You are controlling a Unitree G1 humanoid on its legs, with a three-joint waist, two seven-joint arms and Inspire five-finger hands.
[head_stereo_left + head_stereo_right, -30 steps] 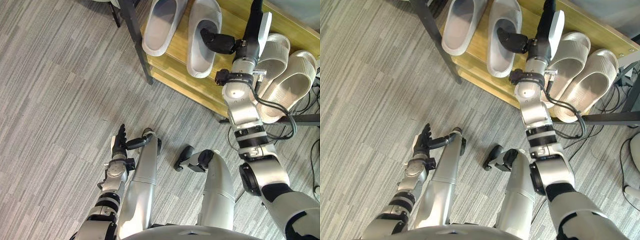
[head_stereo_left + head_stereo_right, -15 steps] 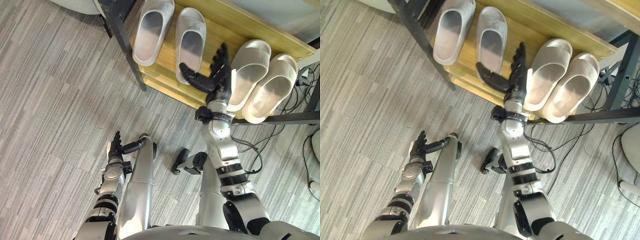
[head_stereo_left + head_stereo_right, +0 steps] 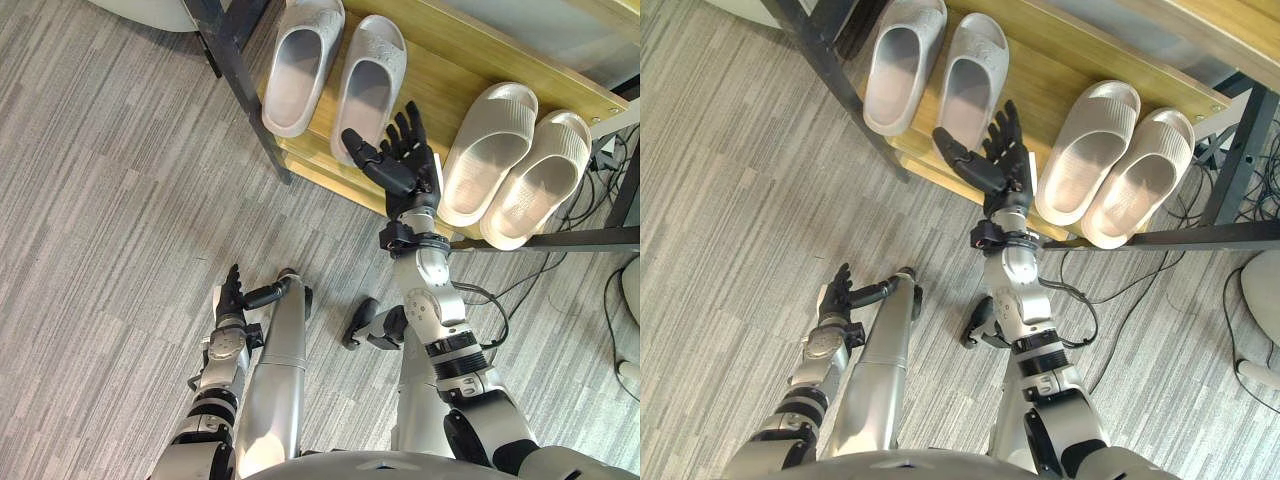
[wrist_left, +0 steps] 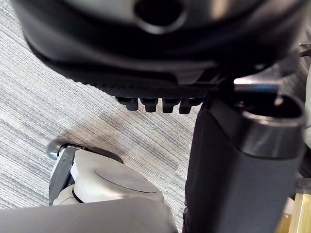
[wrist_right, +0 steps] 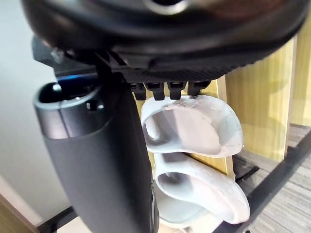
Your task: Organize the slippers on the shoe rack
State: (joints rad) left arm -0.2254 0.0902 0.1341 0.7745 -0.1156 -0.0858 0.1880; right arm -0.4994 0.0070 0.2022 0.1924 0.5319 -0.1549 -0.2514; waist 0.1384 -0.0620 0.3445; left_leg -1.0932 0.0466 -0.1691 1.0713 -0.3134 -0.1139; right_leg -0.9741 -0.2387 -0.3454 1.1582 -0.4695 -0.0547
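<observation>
A wooden shoe rack shelf (image 3: pixel 440 70) bears two pairs of slippers, toes pointing away from me. The grey pair (image 3: pixel 300 60) (image 3: pixel 370 80) lies side by side at the left, and the right wrist view shows it (image 5: pixel 194 126) past my fingertips (image 5: pixel 165 87). The beige pair (image 3: pixel 485 150) (image 3: pixel 540 175) lies at the right, heels over the shelf's front edge. My right hand (image 3: pixel 405 165) hovers at the front edge between the two pairs, open, fingers spread, holding nothing. My left hand (image 3: pixel 232 295) hangs low over the floor at the left, open and idle.
A dark metal post (image 3: pixel 245 90) of the rack stands at its left corner, and a dark bar (image 3: pixel 560 238) runs under the beige pair. Loose cables (image 3: pixel 600 170) lie behind the rack at the right. Grey striped carpet (image 3: pixel 120 200) spreads to the left.
My right hand has drawn back from over the shelf, beside the right grey slipper, to the front edge. The camera view has shifted. The right grey slipper has turned, its heel now nearer the left one; my left hand has not moved.
</observation>
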